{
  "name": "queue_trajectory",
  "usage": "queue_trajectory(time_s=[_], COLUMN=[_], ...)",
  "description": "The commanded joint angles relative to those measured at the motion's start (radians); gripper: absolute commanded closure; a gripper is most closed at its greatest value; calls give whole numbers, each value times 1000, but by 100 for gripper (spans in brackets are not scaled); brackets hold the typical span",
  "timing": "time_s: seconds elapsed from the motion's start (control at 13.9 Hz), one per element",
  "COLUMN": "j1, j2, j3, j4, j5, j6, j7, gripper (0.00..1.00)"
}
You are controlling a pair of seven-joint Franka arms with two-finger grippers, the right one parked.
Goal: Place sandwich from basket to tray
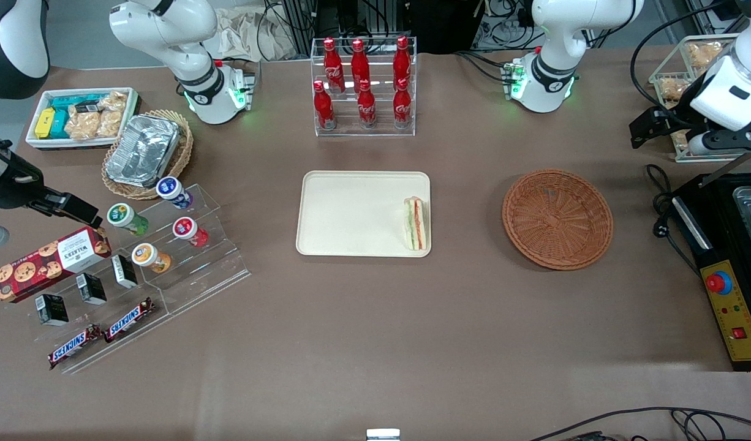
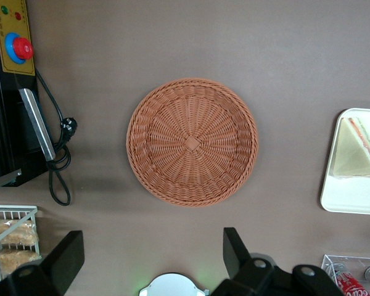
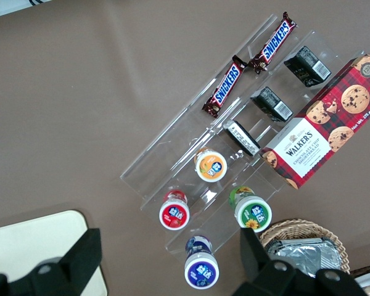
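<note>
The sandwich (image 1: 415, 223) (image 2: 361, 148) lies on the cream tray (image 1: 351, 214) (image 2: 351, 200), against the rim nearest the basket. The reddish-brown wicker basket (image 1: 557, 218) (image 2: 192, 141) sits beside the tray toward the working arm's end of the table, with nothing in it. My left gripper (image 1: 642, 131) (image 2: 151, 243) hangs raised above the table, farther from the front camera than the basket and off toward the working arm's end. It is open, its fingers (image 2: 235, 250) spread wide with nothing between them.
A clear rack of red cola bottles (image 1: 364, 86) stands farther from the front camera than the tray. A black control box with a red button (image 1: 734, 306) (image 2: 15, 37) and its cable (image 2: 58, 166) lie beside the basket. An acrylic snack stand (image 1: 167, 245) sits toward the parked arm's end.
</note>
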Motion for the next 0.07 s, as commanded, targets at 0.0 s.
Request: queue_trajectory(time_s=[0.0], j1=[-15], j2=[34], j3=[14], j4=[74], j5=[-15], j6=[-45], j7=[16], gripper=[0])
